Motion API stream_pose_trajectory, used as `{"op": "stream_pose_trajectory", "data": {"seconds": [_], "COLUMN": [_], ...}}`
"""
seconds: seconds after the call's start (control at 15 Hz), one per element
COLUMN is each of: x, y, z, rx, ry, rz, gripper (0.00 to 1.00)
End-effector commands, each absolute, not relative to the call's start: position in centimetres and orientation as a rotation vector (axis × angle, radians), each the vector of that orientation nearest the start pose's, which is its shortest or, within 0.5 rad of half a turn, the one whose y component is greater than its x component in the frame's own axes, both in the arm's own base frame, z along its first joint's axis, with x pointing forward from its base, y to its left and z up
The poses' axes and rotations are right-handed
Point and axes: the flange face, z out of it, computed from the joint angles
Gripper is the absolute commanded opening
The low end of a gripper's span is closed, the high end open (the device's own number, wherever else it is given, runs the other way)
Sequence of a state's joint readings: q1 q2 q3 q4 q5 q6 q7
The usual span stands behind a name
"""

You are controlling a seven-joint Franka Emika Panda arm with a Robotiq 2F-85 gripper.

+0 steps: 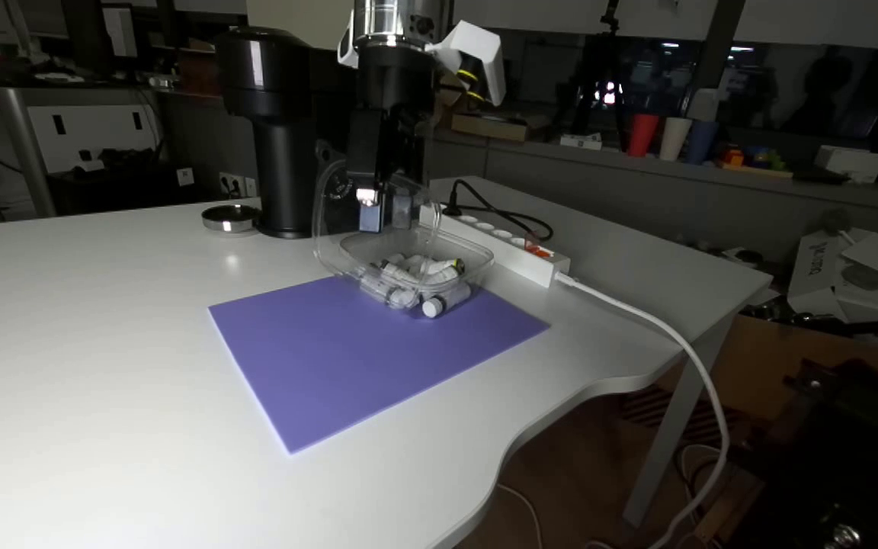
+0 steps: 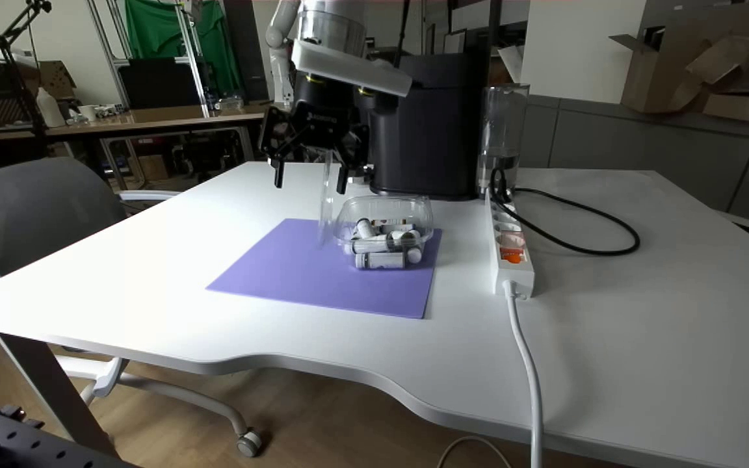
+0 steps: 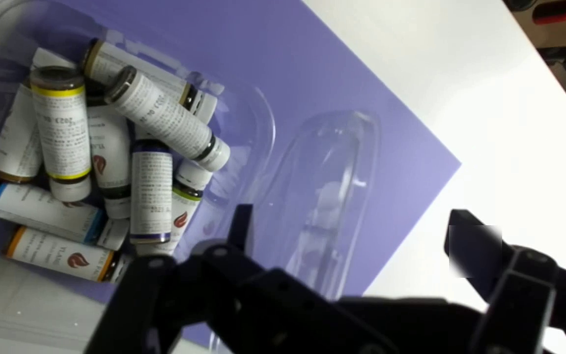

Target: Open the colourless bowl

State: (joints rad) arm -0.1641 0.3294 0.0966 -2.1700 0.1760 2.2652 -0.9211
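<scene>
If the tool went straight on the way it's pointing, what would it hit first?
Pointing down, the tool would probably meet the raised clear plastic lid, which stands between its spread fingers. Depth is unclear; one finger might touch the rim of the clear plastic container first.

My gripper point(image 2: 310, 181) is straddling lid point(image 3: 334, 196); bowl point(image 2: 417, 209) is sitting on mat point(image 1: 378, 358), bottles point(image 3: 167, 115) lying inside, power strip point(image 1: 519, 263) lying near mat.

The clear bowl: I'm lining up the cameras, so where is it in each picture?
In an exterior view: clear bowl near center, partly behind its lid.
In an exterior view: clear bowl near center, right of the lid.
Wrist view: clear bowl at left, cut off.
Shared landmark: the purple mat.
</scene>
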Motion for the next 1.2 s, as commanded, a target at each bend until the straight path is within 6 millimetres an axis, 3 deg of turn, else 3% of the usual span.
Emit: {"op": "stream_pose_trajectory", "data": {"seconds": [0.0, 0.67, 1.13], "x": [52.4, 51.6, 50.5], "y": [-0.7, 7.9, 12.3], "z": [22.5, 20.3, 20.6], "rx": [-2.700, -2.774, -2.897], "ry": [-1.115, -1.449, -1.571], "rz": [0.248, 0.438, 0.472], "gripper": [1.00, 1.00, 1.00]}}
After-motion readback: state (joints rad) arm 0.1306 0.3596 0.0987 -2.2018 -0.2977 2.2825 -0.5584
